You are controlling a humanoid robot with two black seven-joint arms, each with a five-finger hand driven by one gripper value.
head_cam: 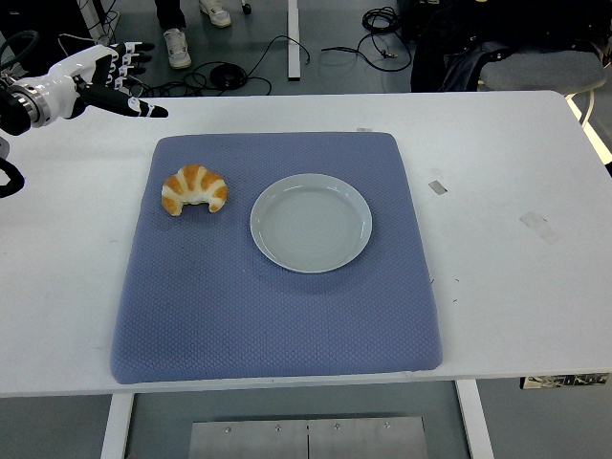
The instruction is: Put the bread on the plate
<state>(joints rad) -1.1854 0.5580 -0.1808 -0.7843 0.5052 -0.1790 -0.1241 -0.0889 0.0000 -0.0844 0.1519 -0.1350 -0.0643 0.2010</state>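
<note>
A golden croissant [194,189] lies on the blue mat [277,296], at its upper left. Just to its right sits an empty pale round plate [311,223]. My left hand [113,79] hovers over the table's far left corner, up and to the left of the croissant, well apart from it. Its fingers are spread and hold nothing. The right arm does not show.
The mat covers the middle of the white table [516,277]. Small bits of tape [436,186] lie on the table to the mat's right. Cables and a person's shoes [176,46] show on the floor beyond the far edge.
</note>
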